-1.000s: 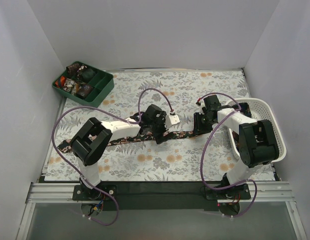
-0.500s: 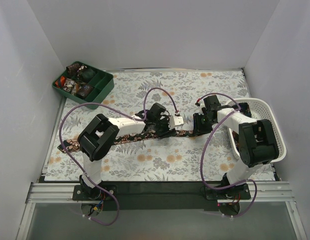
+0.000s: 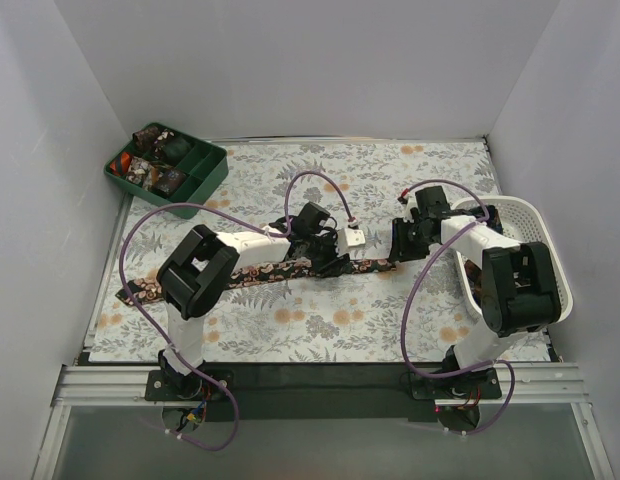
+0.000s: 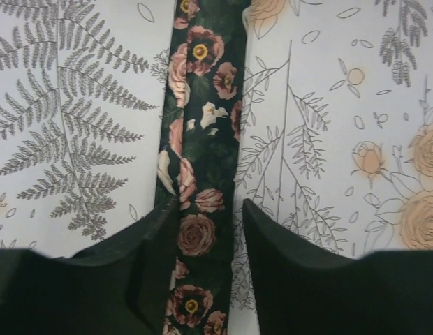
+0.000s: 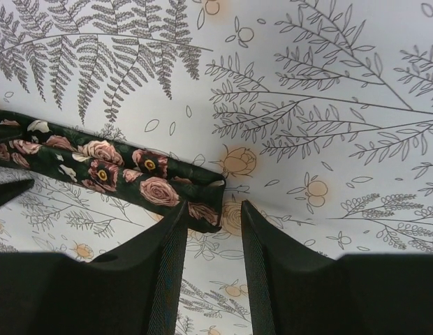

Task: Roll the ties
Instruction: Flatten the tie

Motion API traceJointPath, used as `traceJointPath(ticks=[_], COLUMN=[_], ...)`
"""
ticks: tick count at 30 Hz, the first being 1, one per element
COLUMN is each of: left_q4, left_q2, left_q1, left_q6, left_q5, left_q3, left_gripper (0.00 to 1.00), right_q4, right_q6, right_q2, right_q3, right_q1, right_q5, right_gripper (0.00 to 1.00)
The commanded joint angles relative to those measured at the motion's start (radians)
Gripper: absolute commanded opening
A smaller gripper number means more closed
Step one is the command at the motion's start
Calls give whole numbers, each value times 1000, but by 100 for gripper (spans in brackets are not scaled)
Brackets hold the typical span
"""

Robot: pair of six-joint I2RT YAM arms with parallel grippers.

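Wrist views, not overhead, show left pincer parted astride tie, right pincer parted at end.

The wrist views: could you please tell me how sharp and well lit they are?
Left wrist: the tie is crisp and evenly lit, while the left fingers are featureless black. Right wrist: the tie is crisp at its end, without glare; the right fingers are equally dark.

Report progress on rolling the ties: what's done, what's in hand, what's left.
Done: small coils sit in the green tray. In hand: one floral tie lies flat along the table. The left pincer, open, straddles it partway along. The right pincer, open, is at its end. Left: rolling this tie. No turn shows in it yet.
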Motion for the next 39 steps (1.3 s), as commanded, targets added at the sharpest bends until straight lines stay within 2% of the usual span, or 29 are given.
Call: traceJointPath(ticks=[1,6,9,13,15,18,19,21,22,25,31,39], left_q4=[-109,-112,-92,-39,22,118,141,170,173,217,248,244], left_q2=[-10,-72,-115,-171,-187,-190,-179,-138,-124,-67,20,43], left_q1=[5,14,15,2,-24,-37,-37,-41,-43,-52,-55,-51], left_q6=[-55,-180,-298,-447,-508,-600,-617,-664,-672,-698,-724,-721], left_q5=[-10,-112,-175,-140,-143,-130,-105,-90,-70,-54,-70,-163], left_q3=[-8,40,64,64,25,-13,-13,5,10,33,57,67], left_gripper=[43,64,65,54,52,42,33,25,15,4,0,0], right_q4=[41,69,78,87,93,101,104,118,119,133,142,158], right_q6=[-1,7,10,17,20,22,25,27,31,36,36,34], right_q2=[-22,-15,-19,-22,-18,-12,-11,-5,-4,7,11,30], right_q3=[11,-12,-22,-25,-21,-10,-9,-5,-4,1,8,1], right_q1=[-12,-14,-14,-14,-14,-14,-14,-14,-12,-14,-14,-14], right_q5=[-22,-50,-50,-55,-67,-75,-76,-82,-87,-95,-92,-93], right_gripper=[37,36,35,35,34,34,34,34,34,34,34,34])
